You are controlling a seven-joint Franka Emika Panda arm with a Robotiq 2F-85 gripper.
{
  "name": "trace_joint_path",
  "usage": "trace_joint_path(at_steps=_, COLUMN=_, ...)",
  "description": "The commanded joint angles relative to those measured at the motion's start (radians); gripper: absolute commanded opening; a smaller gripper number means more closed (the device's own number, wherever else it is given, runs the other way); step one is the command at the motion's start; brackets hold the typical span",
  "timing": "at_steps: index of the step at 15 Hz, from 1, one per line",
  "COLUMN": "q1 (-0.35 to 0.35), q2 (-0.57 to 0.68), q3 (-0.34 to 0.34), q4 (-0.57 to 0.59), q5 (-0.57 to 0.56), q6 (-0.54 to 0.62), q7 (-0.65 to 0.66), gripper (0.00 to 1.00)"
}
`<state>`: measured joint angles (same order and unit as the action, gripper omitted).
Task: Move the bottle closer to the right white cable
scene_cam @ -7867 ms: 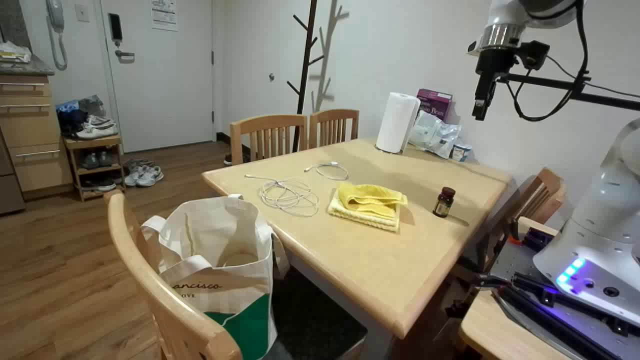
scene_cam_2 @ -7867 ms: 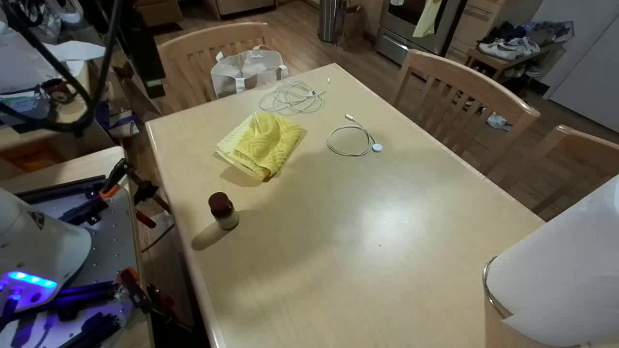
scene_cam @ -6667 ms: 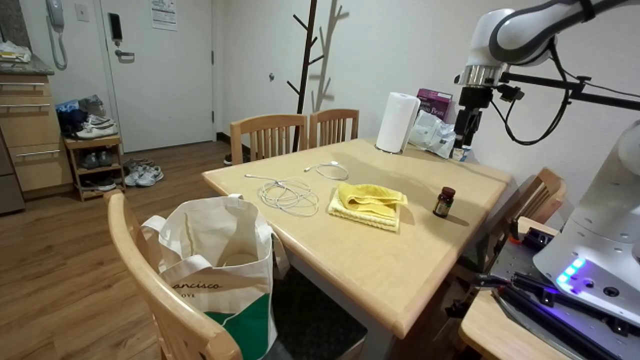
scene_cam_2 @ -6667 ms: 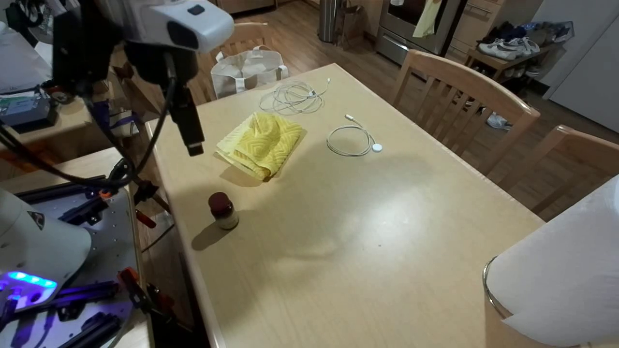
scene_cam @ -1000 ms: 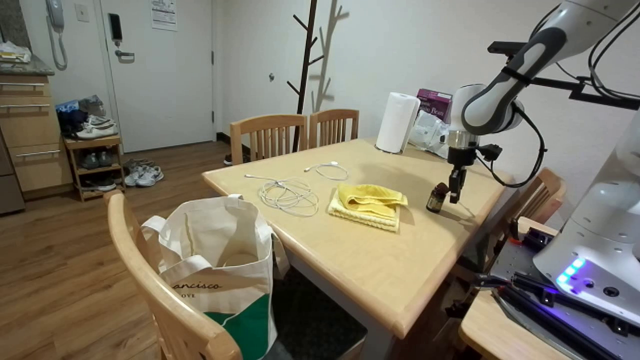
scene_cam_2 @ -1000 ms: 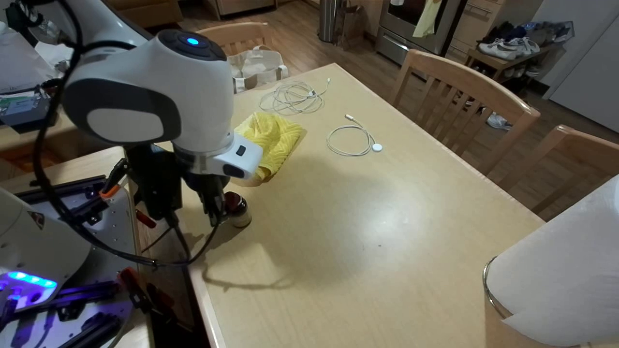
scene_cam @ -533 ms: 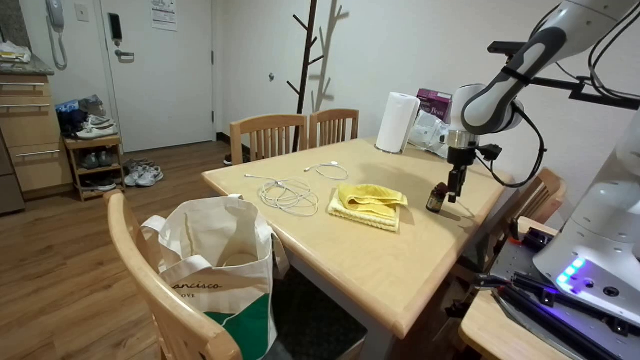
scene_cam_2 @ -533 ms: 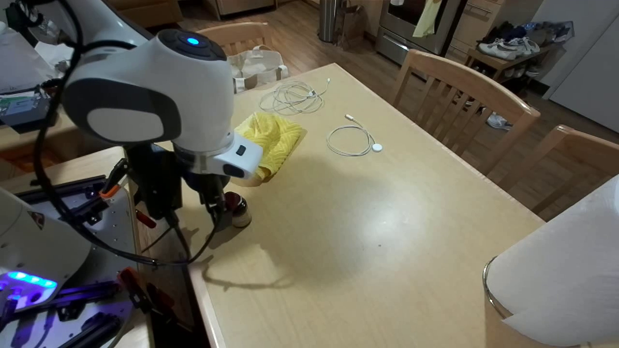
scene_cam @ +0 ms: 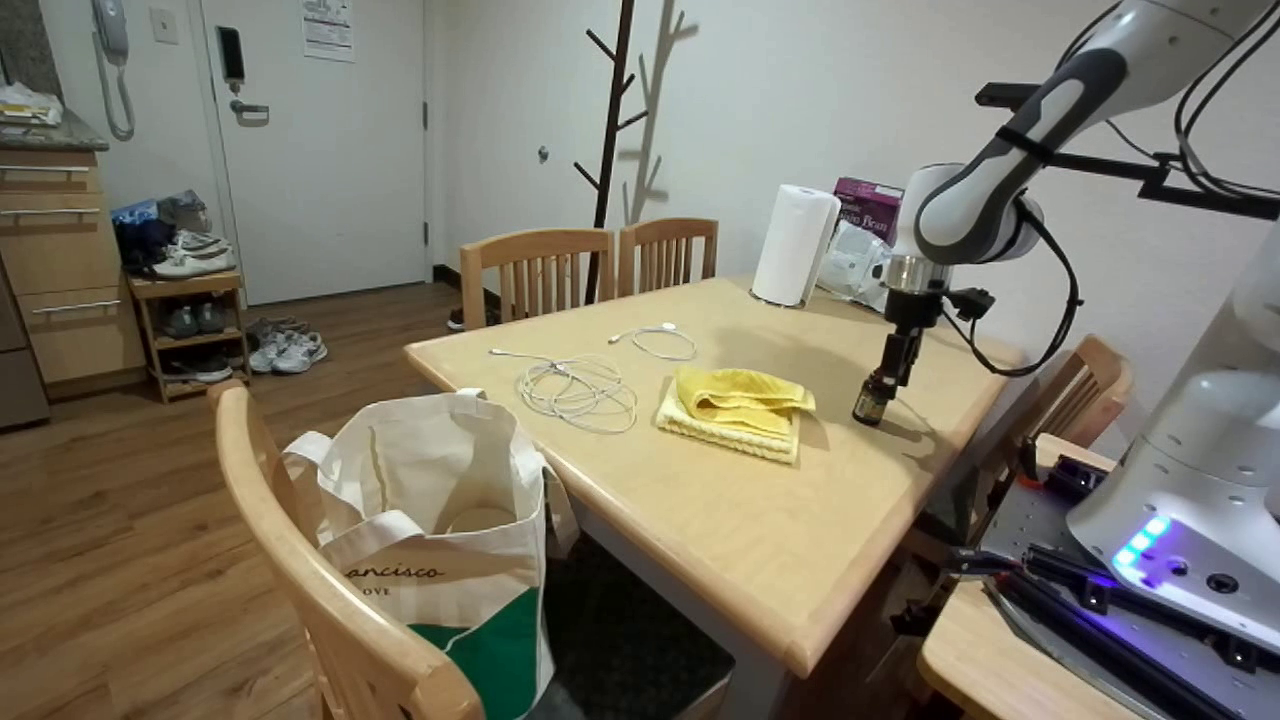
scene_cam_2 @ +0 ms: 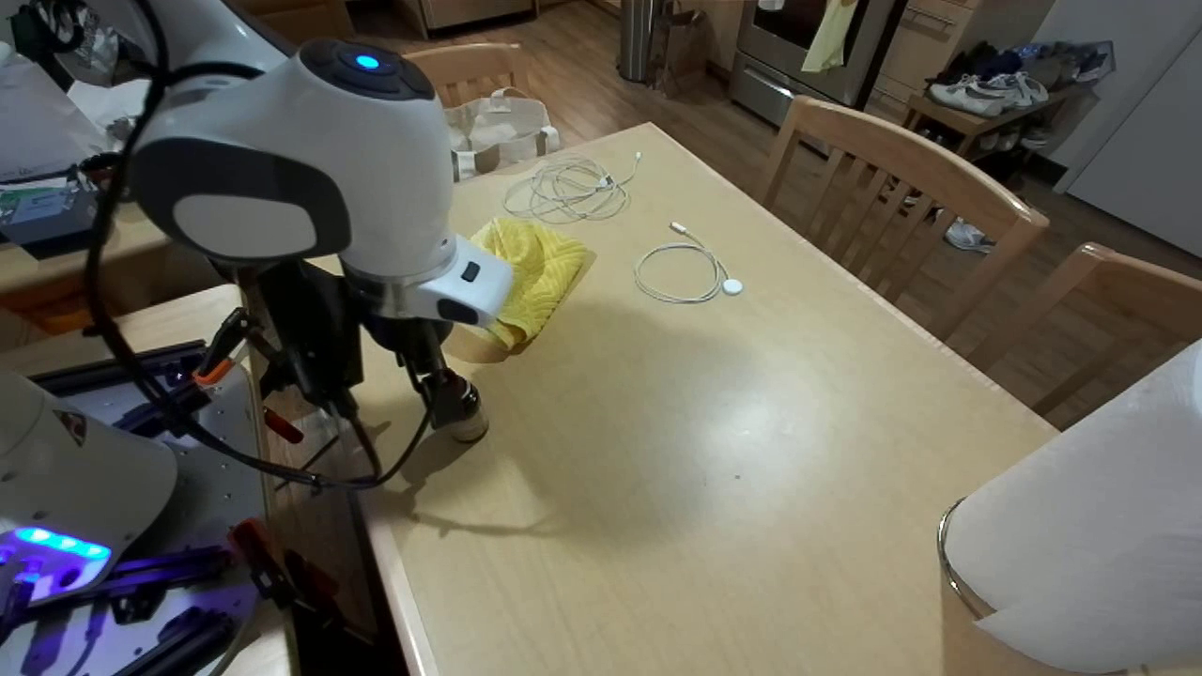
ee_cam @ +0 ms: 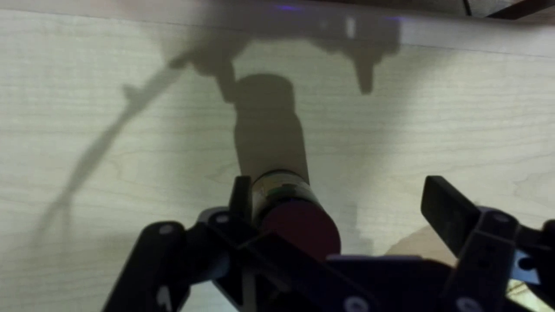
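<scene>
The tool has its 2 jaws apart in the wrist view, the bottle between them at lower centre, nearer the jaw at frame left; whether touching, I cannot tell. In an exterior view the bottle stands on the tabletop, left of centre, well apart from the right white cable at upper centre.

White-and-grey arm, black cable, black fingers

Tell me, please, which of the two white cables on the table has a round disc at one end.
The smaller white cable, nearer the paper-towel roll, ends in a round white disc; the larger white cable, a many-looped coil, shows none.
</scene>
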<state>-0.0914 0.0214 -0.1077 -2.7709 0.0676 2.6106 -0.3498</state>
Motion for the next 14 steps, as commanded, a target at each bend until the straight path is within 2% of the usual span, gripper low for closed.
trace_joint_path(at_steps=1, q1=0.007, q2=0.002, q3=0.022, q4=-0.012, q5=0.045, q6=0.05, q7=-0.047, gripper=1.0)
trace_joint_path(at_steps=11, q1=-0.01, q2=0.033, q3=0.015, q4=-0.009, q5=0.022, q6=0.111, q7=-0.03, gripper=1.0)
trace_joint_path(at_steps=14, q1=-0.016, q2=0.045, q3=0.017, q4=-0.009, q5=0.055, q6=0.133, q7=-0.051, gripper=1.0)
